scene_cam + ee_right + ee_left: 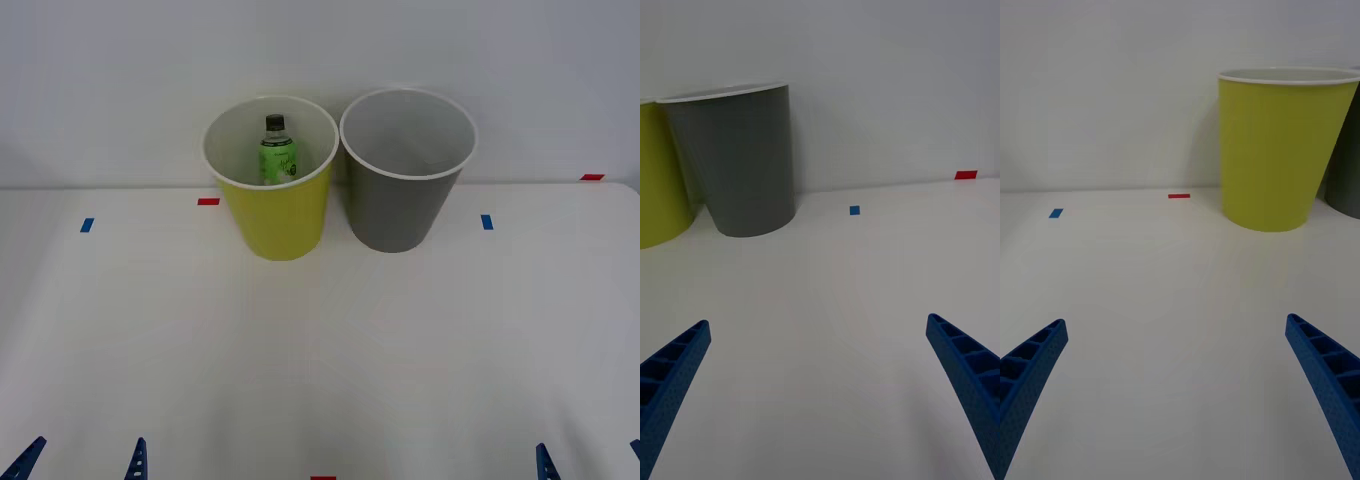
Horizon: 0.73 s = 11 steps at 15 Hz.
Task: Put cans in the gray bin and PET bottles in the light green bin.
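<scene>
The left gripper [80, 462] sits at the near edge of the table [320, 360] on the robot's left, its blue fingers [1030, 367] spread wide with nothing between them. The right gripper [590, 462] mirrors it on the right, fingers [966, 375] likewise spread and empty. Both are well apart from the bins at the far side.

The light green bin [275, 220] and the gray bin [405, 200] stand upright side by side, rims nearly touching. The PET bottle [278, 152] is inside the light green bin, upright or nearly so, its long axis close to vertical, black cap up, leaning against the far inner wall.

Judging by this, the sorting looks finished, as no can or other bottle lies on the table. The remaining risk is small: an arm reaching forward carelessly could knock a bin, and these light tapered buckets would likely tip or slide, spilling the bottle. A bump to the green bin could also topple the bottle inside.
</scene>
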Tool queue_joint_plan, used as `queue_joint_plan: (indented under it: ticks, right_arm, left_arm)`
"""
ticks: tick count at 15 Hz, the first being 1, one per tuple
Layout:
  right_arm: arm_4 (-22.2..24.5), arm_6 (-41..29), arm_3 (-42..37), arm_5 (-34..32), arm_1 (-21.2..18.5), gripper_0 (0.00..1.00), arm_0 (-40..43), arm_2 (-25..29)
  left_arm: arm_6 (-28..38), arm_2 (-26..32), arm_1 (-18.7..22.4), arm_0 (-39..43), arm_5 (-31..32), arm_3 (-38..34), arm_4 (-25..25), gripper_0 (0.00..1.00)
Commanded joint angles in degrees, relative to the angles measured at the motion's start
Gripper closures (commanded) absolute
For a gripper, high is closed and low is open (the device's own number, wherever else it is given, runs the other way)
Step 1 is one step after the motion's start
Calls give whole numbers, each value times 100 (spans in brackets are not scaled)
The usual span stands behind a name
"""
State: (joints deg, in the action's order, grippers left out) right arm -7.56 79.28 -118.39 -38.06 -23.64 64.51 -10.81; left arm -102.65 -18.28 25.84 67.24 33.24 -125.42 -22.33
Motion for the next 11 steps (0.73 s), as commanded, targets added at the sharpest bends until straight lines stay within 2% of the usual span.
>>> queue_joint_plan:
  ticks: [1, 11]
  right_arm:
    - [0, 0, 0, 0, 0, 0, 0, 0]
    - [0, 0, 0, 0, 0, 0, 0, 0]
  left_arm:
    - [0, 0, 0, 0, -1, 0, 0, 0]
    - [0, 0, 0, 0, -1, 0, 0, 0]
